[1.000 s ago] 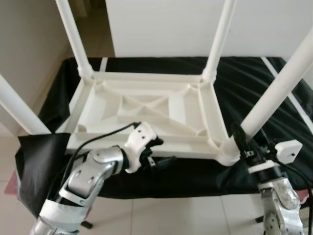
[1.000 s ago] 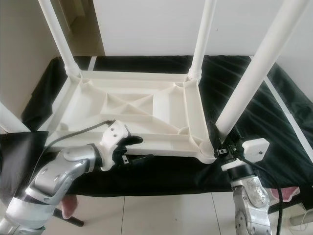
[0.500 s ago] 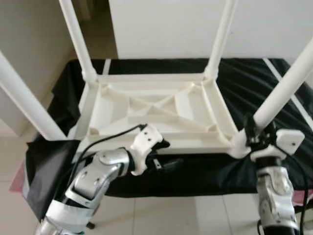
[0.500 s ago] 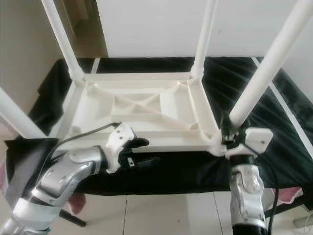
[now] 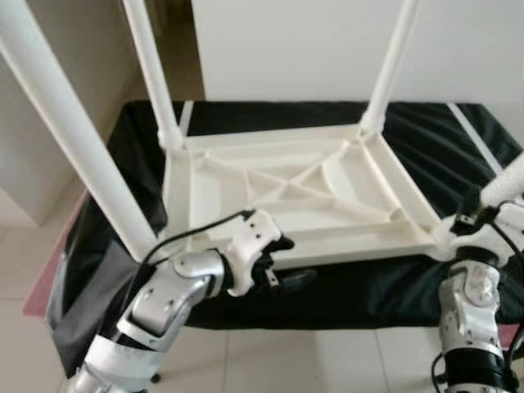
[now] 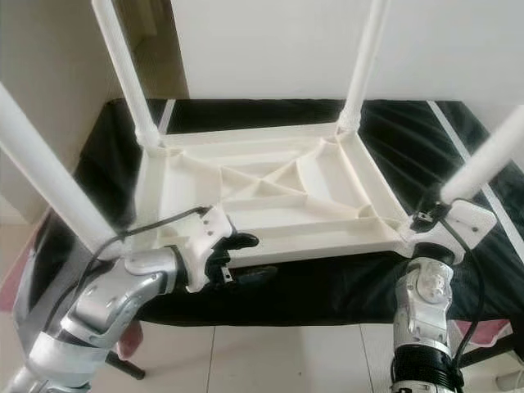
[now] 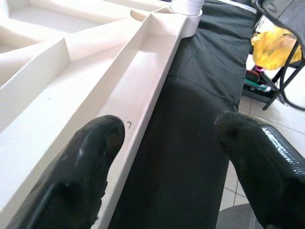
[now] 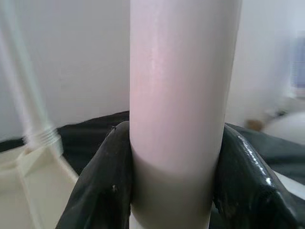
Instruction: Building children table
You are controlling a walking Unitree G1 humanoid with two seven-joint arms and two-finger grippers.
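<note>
The white children's table [image 5: 286,192] lies upside down on a black cloth, its four white legs pointing up. My right gripper [image 6: 430,217] is shut on the near right leg [image 5: 512,176] just above its socket; both black fingers [image 8: 102,181] press against the leg [image 8: 183,86]. My left gripper [image 5: 286,262] stands open at the table's near rim. One finger [image 7: 90,157] rests over the rim's inner ledge and the other hangs outside it above the cloth. The near left leg [image 5: 74,131] rises close to my left arm.
The black cloth [image 5: 344,286] covers a low surface and hangs over its front edge onto a tiled floor. A white wall stands behind. A yellow bag [image 7: 274,45] on a black stand sits beyond the table's corner. A pink item [image 5: 49,278] lies at the left.
The camera has shifted. The table's near end now sits further right on the cloth, with the right gripper still around its leg. The left gripper stays open at the near rim.
</note>
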